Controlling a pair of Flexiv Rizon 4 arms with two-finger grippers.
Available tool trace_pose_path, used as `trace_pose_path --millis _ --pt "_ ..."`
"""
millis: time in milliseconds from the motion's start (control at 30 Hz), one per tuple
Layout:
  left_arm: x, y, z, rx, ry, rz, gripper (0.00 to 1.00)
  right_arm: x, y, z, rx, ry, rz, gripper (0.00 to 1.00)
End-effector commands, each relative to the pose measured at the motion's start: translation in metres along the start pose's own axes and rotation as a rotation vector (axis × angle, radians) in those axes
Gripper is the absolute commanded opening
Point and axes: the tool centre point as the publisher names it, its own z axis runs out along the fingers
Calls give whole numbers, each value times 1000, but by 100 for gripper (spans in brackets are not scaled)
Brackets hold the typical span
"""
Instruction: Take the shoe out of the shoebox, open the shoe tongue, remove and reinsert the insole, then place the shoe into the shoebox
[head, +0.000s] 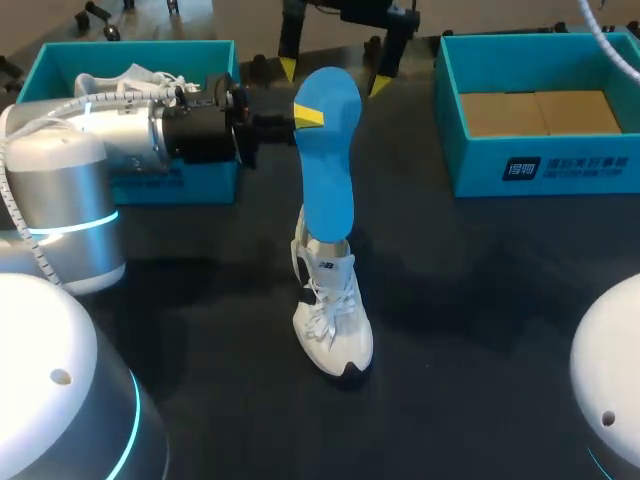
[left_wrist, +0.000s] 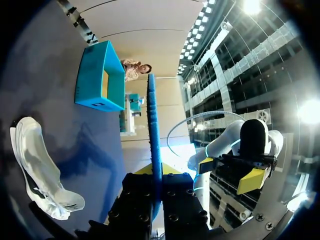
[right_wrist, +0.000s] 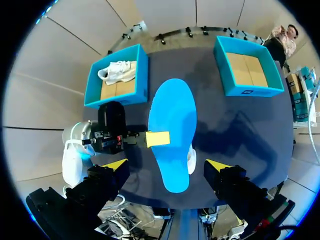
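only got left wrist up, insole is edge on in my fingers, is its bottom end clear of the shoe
Observer: In the head view the insole stands upright, its lower end overlapping the collar of the shoe. I cannot tell whether it is clear.
Operator: where on it am i gripping
Observer: The left gripper pinches one side edge near its upper end.
Operator: i see one box, any other
Observer: Yes, a second box on the table's left, with another white shoe in it.
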Motion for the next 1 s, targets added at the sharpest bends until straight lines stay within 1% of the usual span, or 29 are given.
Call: trace_pose_path --millis 33,200,467,667,1000 --pt "-1 -1 1 -1 1 0 0 10 6 0 14 -70 -10 100" --pt "-1 -1 1 -1 1 0 0 13 6 0 24 -90 -17 100" --pt "-1 -1 1 -1 1 0 0 17 4 0 16 -111 -28 100" --pt "-1 -1 1 -1 1 0 0 17 3 -1 1 -117 -17 100" --pt "-1 -1 1 -1 1 0 0 17 3 -1 1 -117 -17 100"
